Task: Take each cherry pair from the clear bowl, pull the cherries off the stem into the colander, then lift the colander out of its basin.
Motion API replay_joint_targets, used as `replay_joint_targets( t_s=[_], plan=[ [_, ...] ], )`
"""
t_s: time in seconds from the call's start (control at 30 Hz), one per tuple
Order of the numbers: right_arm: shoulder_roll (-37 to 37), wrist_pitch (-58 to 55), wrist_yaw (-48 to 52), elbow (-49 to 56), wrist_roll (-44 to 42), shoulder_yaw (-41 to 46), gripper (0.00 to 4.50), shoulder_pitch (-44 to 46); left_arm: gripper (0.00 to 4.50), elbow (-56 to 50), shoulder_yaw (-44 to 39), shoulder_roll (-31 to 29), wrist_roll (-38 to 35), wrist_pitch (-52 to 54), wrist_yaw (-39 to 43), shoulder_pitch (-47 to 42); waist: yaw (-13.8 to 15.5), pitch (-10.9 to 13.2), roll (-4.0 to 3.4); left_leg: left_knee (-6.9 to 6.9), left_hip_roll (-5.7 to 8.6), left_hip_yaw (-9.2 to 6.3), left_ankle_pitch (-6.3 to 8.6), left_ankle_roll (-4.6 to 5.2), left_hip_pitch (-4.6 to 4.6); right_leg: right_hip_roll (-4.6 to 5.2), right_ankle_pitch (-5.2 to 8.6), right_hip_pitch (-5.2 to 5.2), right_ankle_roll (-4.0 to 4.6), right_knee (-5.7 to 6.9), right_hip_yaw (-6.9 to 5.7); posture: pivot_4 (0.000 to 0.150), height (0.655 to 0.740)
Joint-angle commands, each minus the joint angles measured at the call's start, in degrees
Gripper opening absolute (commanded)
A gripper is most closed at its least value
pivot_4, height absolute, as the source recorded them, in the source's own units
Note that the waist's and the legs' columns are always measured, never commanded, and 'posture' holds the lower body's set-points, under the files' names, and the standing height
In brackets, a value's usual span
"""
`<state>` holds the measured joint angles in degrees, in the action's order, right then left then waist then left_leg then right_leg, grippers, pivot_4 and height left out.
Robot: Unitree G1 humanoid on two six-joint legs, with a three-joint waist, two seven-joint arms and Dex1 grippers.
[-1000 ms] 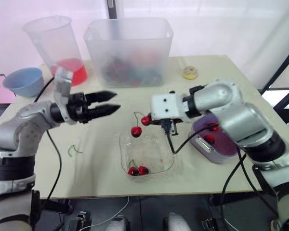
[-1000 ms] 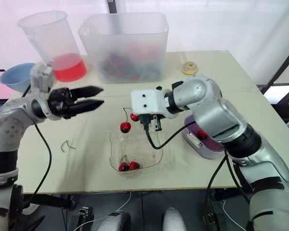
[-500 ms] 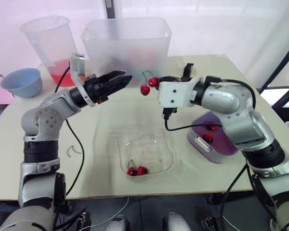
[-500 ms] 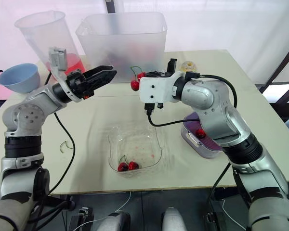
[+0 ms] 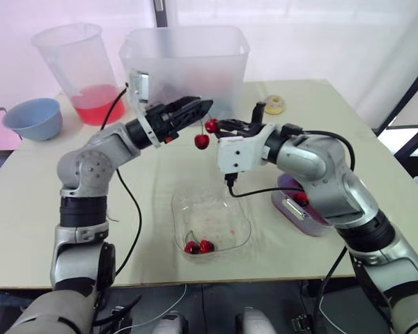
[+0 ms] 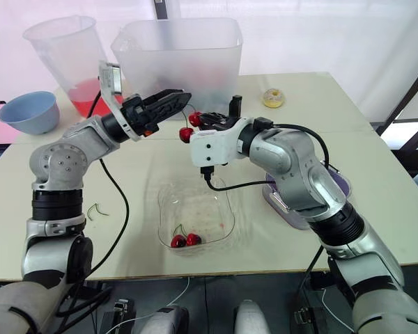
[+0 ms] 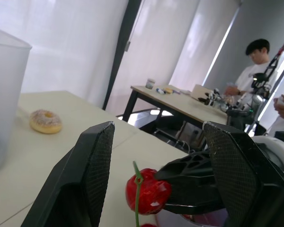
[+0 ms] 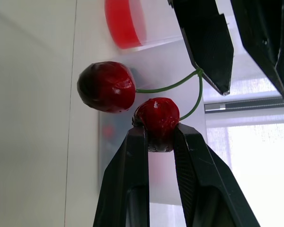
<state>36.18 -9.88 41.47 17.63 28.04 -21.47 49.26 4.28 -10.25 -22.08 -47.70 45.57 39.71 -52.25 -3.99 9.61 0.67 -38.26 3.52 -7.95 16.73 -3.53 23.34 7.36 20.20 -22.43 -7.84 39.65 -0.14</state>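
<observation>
My right gripper (image 5: 212, 126) is shut on one cherry (image 8: 156, 117) of a pair, held in the air above the table in front of the big tub. The other cherry (image 5: 202, 141) hangs from the green stem (image 8: 180, 84). My left gripper (image 5: 200, 110) is open, and its fingertips (image 8: 213, 56) sit right at the stem's fork without closing on it. Below, the clear bowl (image 5: 245, 229) holds another cherry pair (image 5: 198, 246). The purple colander (image 5: 290, 189) sits in its basin to the right, with cherries (image 5: 301, 198) inside, partly hidden by my right arm.
A large clear tub (image 5: 184, 69) stands at the back, with a pitcher of red liquid (image 5: 83, 69) and a blue bowl (image 5: 33, 117) to its left. A donut (image 5: 274, 105) lies back right. A loose stem (image 6: 94, 210) lies left of the bowl. A person (image 7: 255, 61) sits far off.
My right gripper lifted the cherry pair from over the bowl toward the tub. My left gripper swung in from the left and now brackets the stem.
</observation>
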Motion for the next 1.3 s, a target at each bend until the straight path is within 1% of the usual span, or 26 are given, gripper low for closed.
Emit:
replay_joint_targets(
  t_s=[0.03,0.07,0.13,0.43,0.77,0.87,0.9,1.17,1.27,1.3],
  plan=[
    [-1.02,0.22,0.11,2.23,0.17,2.19,0.53,0.69,2.59,-0.43,0.00,0.68,0.93,-0.93,-0.84,-1.22,0.01,0.00,0.00,0.00,0.00,0.00,0.00,0.00,0.00,0.00,0.00,0.00,0.00,0.00,0.00,0.150,0.7400],
    [-1.13,0.37,0.17,2.15,0.20,2.19,0.53,0.76,2.27,-0.32,0.15,0.75,1.31,-1.00,-0.94,-1.32,0.03,0.00,0.00,0.00,0.00,0.00,0.00,0.00,0.00,0.00,0.00,0.00,0.00,0.00,0.00,0.150,0.7400],
    [-1.43,0.54,0.20,1.94,0.31,2.28,0.53,0.90,1.32,-0.22,0.65,0.59,2.15,-1.18,-0.66,-1.43,0.03,0.00,0.00,0.00,0.00,0.00,0.00,0.00,0.00,0.00,0.00,0.00,0.00,0.00,0.00,0.150,0.7400],
    [-2.45,0.07,0.59,1.90,-0.03,2.61,0.53,0.95,1.32,0.95,0.08,0.64,3.64,-1.67,-0.26,-0.93,0.01,0.00,0.00,0.00,0.00,-0.01,0.00,0.00,0.00,0.00,0.00,0.00,0.00,0.00,0.00,0.150,0.7400],
    [-3.30,-1.08,0.60,2.19,0.01,3.19,0.53,0.86,1.32,-0.25,-0.81,0.00,2.29,-0.18,0.32,0.10,0.01,0.00,0.00,0.00,0.00,-0.02,0.00,0.00,0.00,0.00,0.00,0.00,0.00,0.00,0.00,0.150,0.7400],
    [-3.56,-1.41,0.57,2.36,0.12,3.33,0.53,0.77,0.48,0.20,-1.36,0.12,2.12,-0.06,-0.02,-0.01,0.01,0.00,0.00,0.00,0.00,-0.02,0.00,0.00,0.00,0.00,0.00,-0.01,0.00,0.00,0.00,0.150,0.7400],
    [-3.62,-1.45,0.59,2.40,0.17,3.36,0.53,0.74,0.03,0.29,-1.43,0.16,2.11,-0.09,-0.05,-0.04,0.01,0.00,0.00,0.00,0.00,-0.03,0.00,0.00,0.00,0.00,0.00,-0.01,0.00,0.00,0.00,0.150,0.7400],
    [-4.34,-1.87,2.55,3.72,-0.89,2.73,0.53,-0.45,0.03,0.97,-2.31,0.85,0.57,0.02,-0.63,-0.76,0.04,0.00,0.00,0.00,0.00,-0.03,0.00,0.00,0.00,0.01,0.00,0.00,0.00,0.00,0.00,0.150,0.7400],
    [-5.07,-3.17,3.42,4.29,-3.15,3.81,0.53,-1.17,0.03,1.31,-2.47,0.68,0.36,0.01,-0.60,-1.01,0.02,0.00,0.00,0.00,0.00,-0.03,0.00,0.00,0.00,0.00,0.00,0.00,0.00,0.00,0.00,0.150,0.7400],
    [-5.74,-4.20,3.82,4.75,-5.07,4.85,0.53,-1.50,0.03,1.36,-2.39,0.60,0.33,-0.02,-0.51,-1.04,0.01,0.00,0.00,0.00,0.00,-0.03,0.00,0.00,0.00,0.00,0.00,0.00,0.00,0.00,0.00,0.150,0.7400]
  ],
)
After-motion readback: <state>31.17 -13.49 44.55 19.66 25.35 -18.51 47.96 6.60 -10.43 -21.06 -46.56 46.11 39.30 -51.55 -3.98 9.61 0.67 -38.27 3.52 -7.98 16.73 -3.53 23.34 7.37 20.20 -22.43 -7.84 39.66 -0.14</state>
